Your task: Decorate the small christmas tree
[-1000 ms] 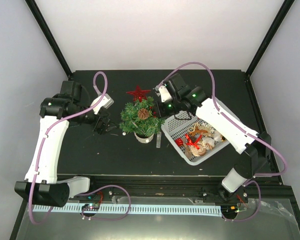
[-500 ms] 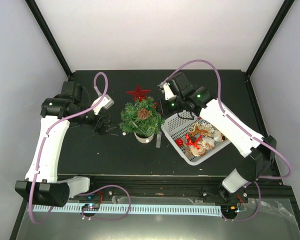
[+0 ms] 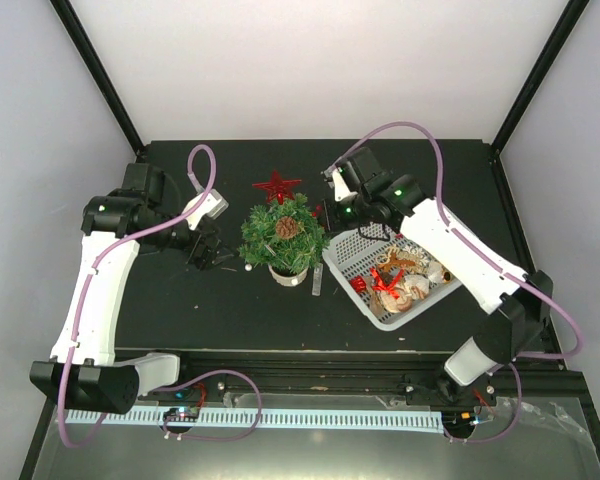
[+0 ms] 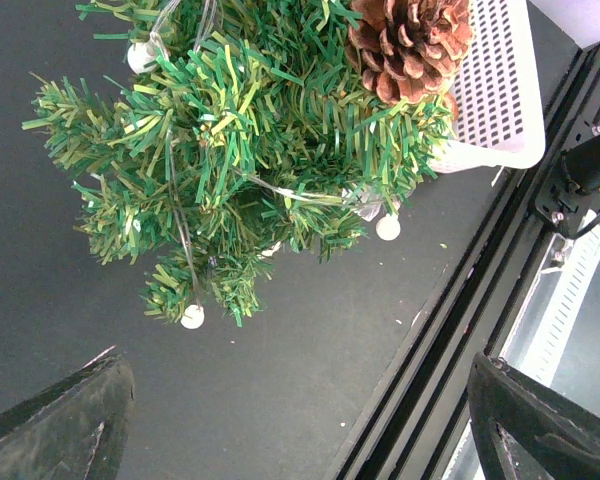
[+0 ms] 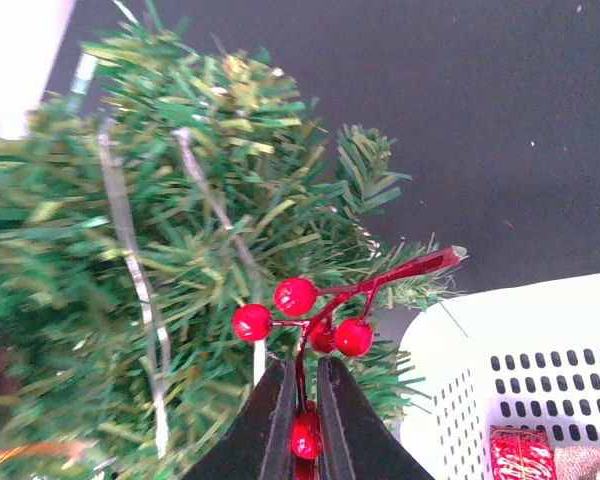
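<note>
Standing mid-table on a whitish base: tree (image 3: 283, 235), carrying a pine cone (image 4: 410, 45) and light string (image 4: 192, 316). Clamping a red berry sprig (image 5: 310, 310) by its stem, close against the tree's far-right branches: right claw (image 5: 302, 375). Hovering beside the tree's left, spread wide, gripping nothing: left claw (image 4: 298, 365). Sitting just right of the tree: white basket (image 3: 352, 252). Topping the tree: red star (image 3: 276, 186).

Christmas tree (image 5: 150, 270), seemingly blurred leftward
</note>
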Controlling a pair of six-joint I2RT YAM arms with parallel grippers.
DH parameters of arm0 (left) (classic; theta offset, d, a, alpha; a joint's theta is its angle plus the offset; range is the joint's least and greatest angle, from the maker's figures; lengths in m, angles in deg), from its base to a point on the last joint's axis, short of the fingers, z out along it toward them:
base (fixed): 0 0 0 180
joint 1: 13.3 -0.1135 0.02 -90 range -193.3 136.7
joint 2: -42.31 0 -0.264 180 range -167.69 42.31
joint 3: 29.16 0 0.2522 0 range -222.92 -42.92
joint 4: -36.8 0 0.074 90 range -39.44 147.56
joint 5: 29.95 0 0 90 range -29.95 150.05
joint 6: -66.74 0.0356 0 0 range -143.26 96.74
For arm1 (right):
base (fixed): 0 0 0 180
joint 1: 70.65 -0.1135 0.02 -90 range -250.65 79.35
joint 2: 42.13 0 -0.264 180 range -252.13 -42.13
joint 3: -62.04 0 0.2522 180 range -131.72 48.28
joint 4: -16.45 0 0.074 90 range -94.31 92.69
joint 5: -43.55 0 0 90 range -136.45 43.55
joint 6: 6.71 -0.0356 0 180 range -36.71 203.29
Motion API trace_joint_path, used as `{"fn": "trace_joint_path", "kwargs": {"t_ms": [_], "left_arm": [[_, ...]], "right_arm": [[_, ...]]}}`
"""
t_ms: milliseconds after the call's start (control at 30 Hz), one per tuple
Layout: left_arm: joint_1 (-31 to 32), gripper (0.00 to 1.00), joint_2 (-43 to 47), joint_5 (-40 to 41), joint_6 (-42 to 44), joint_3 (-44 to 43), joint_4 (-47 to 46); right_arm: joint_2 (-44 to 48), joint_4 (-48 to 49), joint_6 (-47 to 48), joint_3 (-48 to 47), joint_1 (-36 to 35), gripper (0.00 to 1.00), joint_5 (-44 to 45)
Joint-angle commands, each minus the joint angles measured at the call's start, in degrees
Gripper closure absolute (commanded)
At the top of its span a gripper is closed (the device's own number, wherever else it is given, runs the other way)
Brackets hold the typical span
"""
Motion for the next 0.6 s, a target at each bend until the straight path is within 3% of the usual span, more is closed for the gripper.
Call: {"fn": "trace_joint_path", "kwargs": {"t_ms": [0, 567], "left_arm": [[-0.41, 0.09, 0.28, -1.39, 0.54, 0.16, -0.7], [-0.41, 0.09, -1.7, -0.86, 0.21, -1.13, -0.24]], "right_arm": [[-2.66, -0.87, -1.43, -0.34, 0.36, 0.9, 1.21], [-4.25, 1.72, -1.51, 4.58, 1.87, 0.89, -2.58]]}}
